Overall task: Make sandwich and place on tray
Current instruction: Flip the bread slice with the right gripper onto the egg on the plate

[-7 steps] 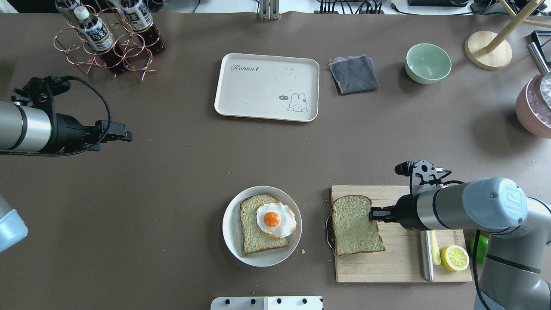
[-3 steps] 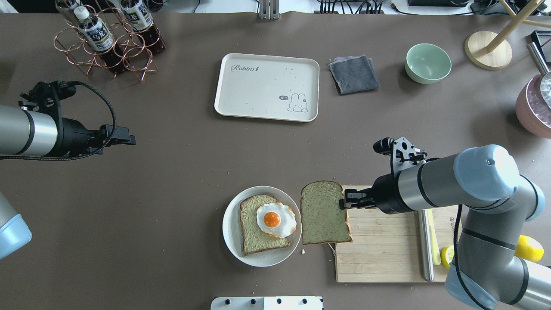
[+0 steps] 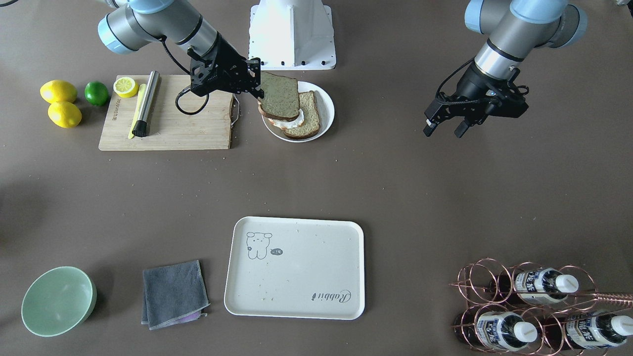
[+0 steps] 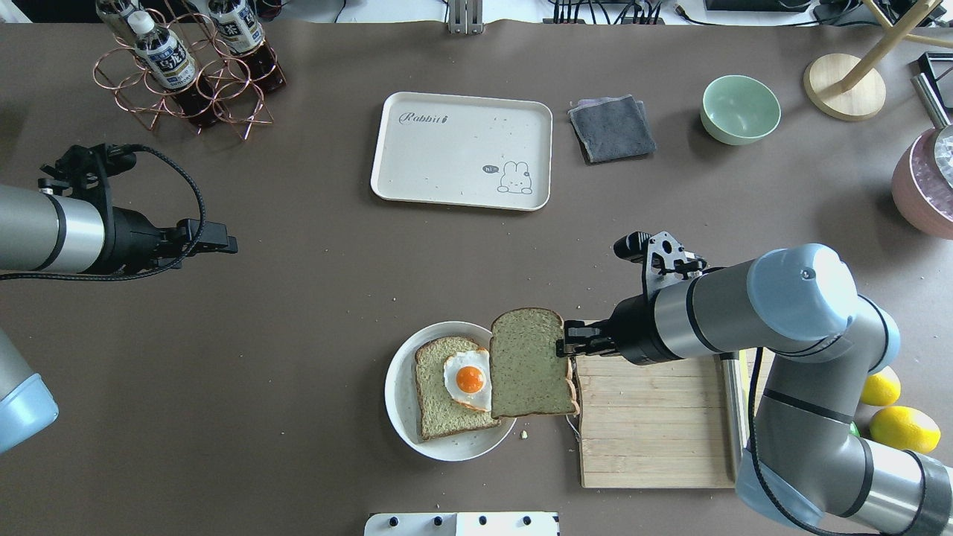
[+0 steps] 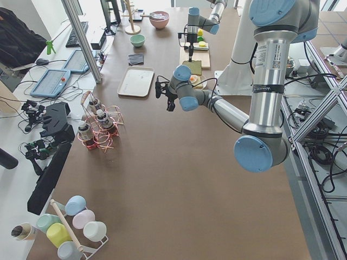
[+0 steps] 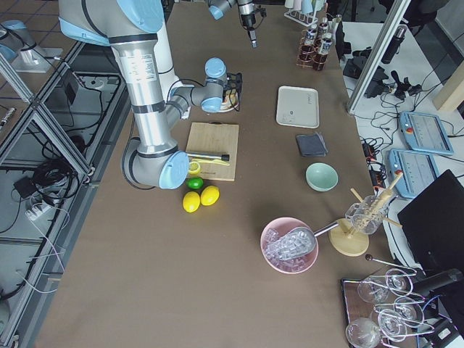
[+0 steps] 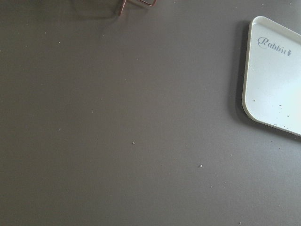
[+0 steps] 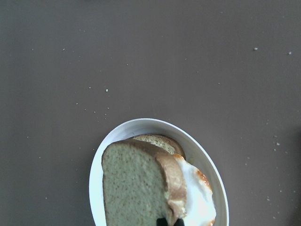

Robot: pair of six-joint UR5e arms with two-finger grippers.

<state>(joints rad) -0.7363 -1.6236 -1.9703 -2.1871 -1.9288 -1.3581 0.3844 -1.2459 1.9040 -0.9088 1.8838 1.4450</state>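
Note:
One bread slice [image 4: 432,394] lies on a round white plate [image 4: 398,387] with the fried egg [image 4: 467,378] on top. My right gripper [image 4: 566,348] is shut on the edge of the second bread slice [image 4: 528,363]. It holds the slice above the plate's right side, partly over the egg. The front view shows this slice [image 3: 280,96] lifted over the plate [image 3: 326,106]. The cream tray [image 4: 461,149] lies empty at the far middle. My left gripper [image 3: 444,129] is open and empty over bare table at the left.
The wooden cutting board [image 4: 655,424] with a steel-handled tool [image 4: 733,402] lies right of the plate. Lemons [image 4: 901,428] sit beyond it. A grey cloth [image 4: 612,128], green bowl [image 4: 740,109] and bottle rack [image 4: 186,67] stand at the back.
My right gripper lifted the bread slice off the cutting board and carried it left, to above the plate's right side. The left arm shifted slightly.

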